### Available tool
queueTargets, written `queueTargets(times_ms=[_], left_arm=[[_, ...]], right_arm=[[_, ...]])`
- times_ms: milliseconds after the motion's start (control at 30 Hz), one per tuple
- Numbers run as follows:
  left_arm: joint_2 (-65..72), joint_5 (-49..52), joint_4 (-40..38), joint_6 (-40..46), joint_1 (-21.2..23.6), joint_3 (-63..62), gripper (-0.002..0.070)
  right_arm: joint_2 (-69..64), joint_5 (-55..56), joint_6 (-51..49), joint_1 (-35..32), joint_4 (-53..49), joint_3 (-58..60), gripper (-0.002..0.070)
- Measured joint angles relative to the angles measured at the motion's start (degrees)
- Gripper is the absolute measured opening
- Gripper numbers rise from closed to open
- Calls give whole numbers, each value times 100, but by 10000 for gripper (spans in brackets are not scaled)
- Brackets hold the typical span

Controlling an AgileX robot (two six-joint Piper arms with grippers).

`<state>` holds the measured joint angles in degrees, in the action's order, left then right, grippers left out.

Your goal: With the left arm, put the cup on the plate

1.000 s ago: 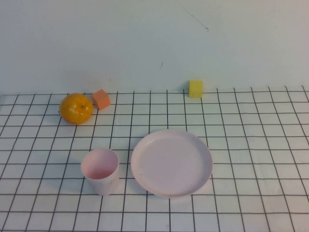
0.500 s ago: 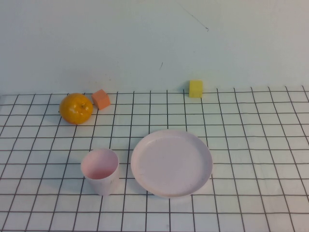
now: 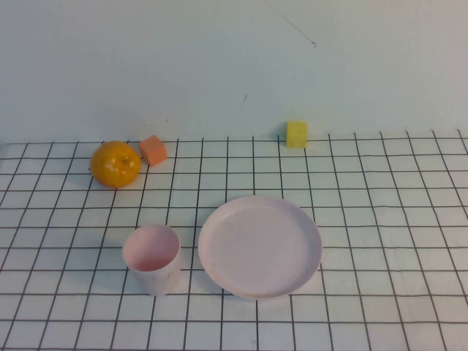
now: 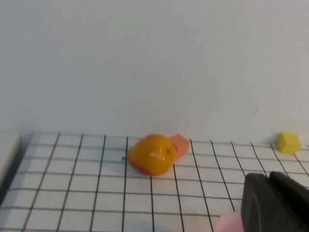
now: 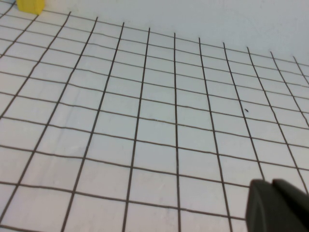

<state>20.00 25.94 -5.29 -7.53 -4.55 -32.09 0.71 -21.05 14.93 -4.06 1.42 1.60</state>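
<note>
While cup [image 3: 151,258] stands upright just left of plate [image 3: 259,245], orange [image 3: 115,164], orange cube [image 3: 153,149], yellow cube [image 3: 296,134] sit well behind. Left gripper [image 4: 276,203] high near cup, right gripper [image 5: 276,205] over bare grid cloth [image 5: 145,121]; jaw state of either unreadable.

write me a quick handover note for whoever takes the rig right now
Left gripper: a dark part shows at its wrist view's edge, out of the high view, holding nothing visible.
Right gripper: likewise at its wrist view's edge, above bare grid cloth.
Cup: upright on the cloth, just left of the plate, not on it.
Also there: orange, orange cube and yellow cube toward the back.
Done: nothing yet.
Left: grasp the cup with the left arm, set it on the plate.
</note>
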Motion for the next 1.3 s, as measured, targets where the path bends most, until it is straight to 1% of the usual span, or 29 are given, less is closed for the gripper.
queueTargets(times_ms=[100,233,267,300,367,500,533,600,667,767,900,1033,1100,1233,1300], left_arm=[[745,-78,-115,-222,0,-139,-2],[1971,78,-266,-139,0,-476,1],[2233,165,-282,-106,0,-586,11],[2546,263,-333,-66,0,-737,36],[3134,447,-442,81,0,-1080,122],[4160,999,-770,687,0,-1870,423],[4433,1202,-857,807,0,-2097,477],[4947,1544,-945,921,0,-2496,524],[5497,1854,-1031,975,-11,-2903,532],[6146,2184,-1022,1044,-167,-3323,524],[6920,2293,-795,1085,-632,-3690,516],[7492,2301,-255,1073,-1070,-3857,512],[7686,2301,-78,989,-1141,-3883,512],[8038,2206,56,919,-1141,-3894,510],[8194,2181,64,919,-1141,-3894,490]], right_arm=[[0,0,0,0,0,0,-2],[0,0,0,0,0,0,-2],[0,0,0,0,0,0,-2],[0,0,0,0,0,0,-2],[0,0,0,0,0,0,-2],[0,0,0,0,0,0,-2],[0,0,0,0,0,0,-2],[0,0,0,0,0,0,-2],[0,0,0,0,0,0,-2],[0,0,0,0,0,0,-2],[0,0,0,0,0,0,-2],[0,0,0,0,0,0,-2],[0,0,0,0,0,0,-2],[0,0,0,0,0,0,-2],[0,0,0,0,0,0,-2]])
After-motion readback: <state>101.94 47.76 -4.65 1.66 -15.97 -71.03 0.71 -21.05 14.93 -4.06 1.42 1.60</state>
